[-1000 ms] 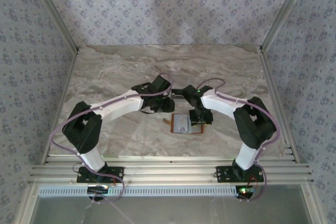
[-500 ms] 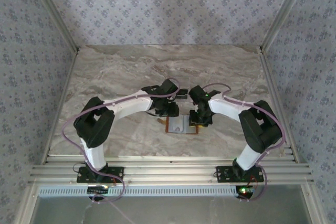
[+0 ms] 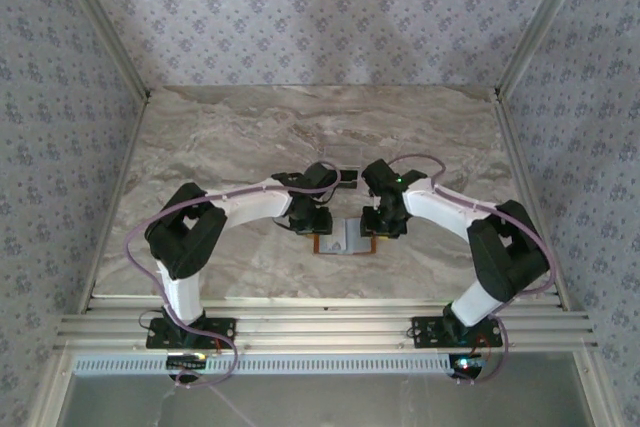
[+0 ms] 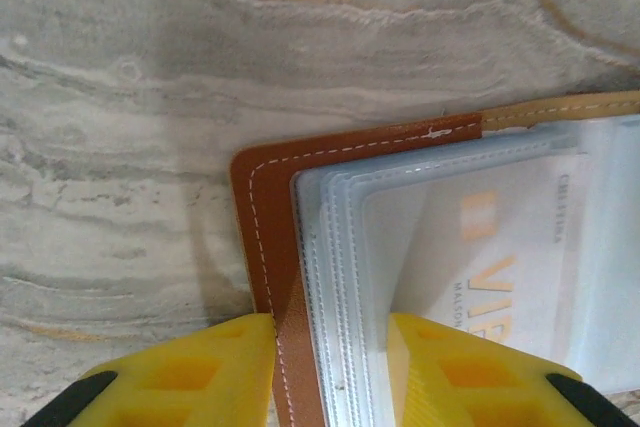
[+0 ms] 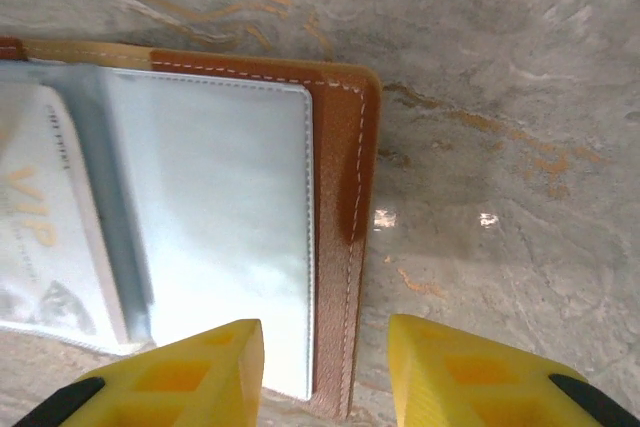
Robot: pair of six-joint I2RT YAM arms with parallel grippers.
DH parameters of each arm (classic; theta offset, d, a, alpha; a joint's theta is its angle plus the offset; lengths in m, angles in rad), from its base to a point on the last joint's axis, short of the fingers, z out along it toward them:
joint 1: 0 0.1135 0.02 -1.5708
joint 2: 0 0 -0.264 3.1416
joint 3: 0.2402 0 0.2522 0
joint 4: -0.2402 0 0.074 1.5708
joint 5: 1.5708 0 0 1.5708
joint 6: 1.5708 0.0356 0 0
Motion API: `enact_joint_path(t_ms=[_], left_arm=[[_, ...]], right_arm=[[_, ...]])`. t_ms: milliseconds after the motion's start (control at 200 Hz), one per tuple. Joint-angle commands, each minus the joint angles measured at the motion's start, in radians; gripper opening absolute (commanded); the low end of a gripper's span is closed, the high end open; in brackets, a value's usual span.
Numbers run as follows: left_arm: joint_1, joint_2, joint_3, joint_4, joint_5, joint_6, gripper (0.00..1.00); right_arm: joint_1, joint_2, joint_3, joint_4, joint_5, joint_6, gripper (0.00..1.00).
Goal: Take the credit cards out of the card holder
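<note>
The card holder (image 3: 347,239) lies open and flat on the marble table between my two grippers, tan-brown leather with clear sleeves inside. In the left wrist view my left gripper (image 4: 328,347) stands open astride the card holder's (image 4: 265,207) left edge, one finger on the table side and one over the sleeves. A pale credit card (image 4: 480,257) with orange VIP lettering sits inside a sleeve. My right gripper (image 5: 322,347) is open astride the card holder's (image 5: 340,147) right edge, and the pale card (image 5: 40,217) shows at far left. From above, left gripper (image 3: 318,225) and right gripper (image 3: 383,227) flank it.
A small dark flat thing (image 3: 348,175) lies just behind the two wrists; I cannot tell what it is. Metal rails (image 3: 320,327) run along the near table edge. Patterned walls close in the left, right and back. Bare marble (image 3: 230,127) stretches beyond the arms.
Both arms have closed in on the card holder. The left gripper moved down onto its left edge, and the right gripper settled at its right edge.
</note>
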Motion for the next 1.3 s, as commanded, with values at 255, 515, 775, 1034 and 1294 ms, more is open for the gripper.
enact_joint_path(t_ms=[255,515,775,1034,1294], left_arm=[[0.003,0.007,-0.019,-0.020,-0.021,0.020,0.35],[0.003,-0.003,-0.034,-0.009,-0.024,0.019,0.34],[0.005,-0.005,-0.044,-0.001,-0.026,0.017,0.33],[0.006,-0.012,-0.048,-0.008,-0.034,0.019,0.33],[0.008,-0.013,-0.047,-0.025,-0.040,0.024,0.32]], right_arm=[[0.020,-0.073,0.115,-0.095,-0.006,-0.006,0.39],[0.029,-0.067,0.142,-0.026,-0.122,0.013,0.39],[0.033,0.022,0.099,0.154,-0.286,0.058,0.38],[0.030,0.131,0.060,0.244,-0.320,0.054,0.34],[0.019,0.157,0.023,0.255,-0.294,0.043,0.30]])
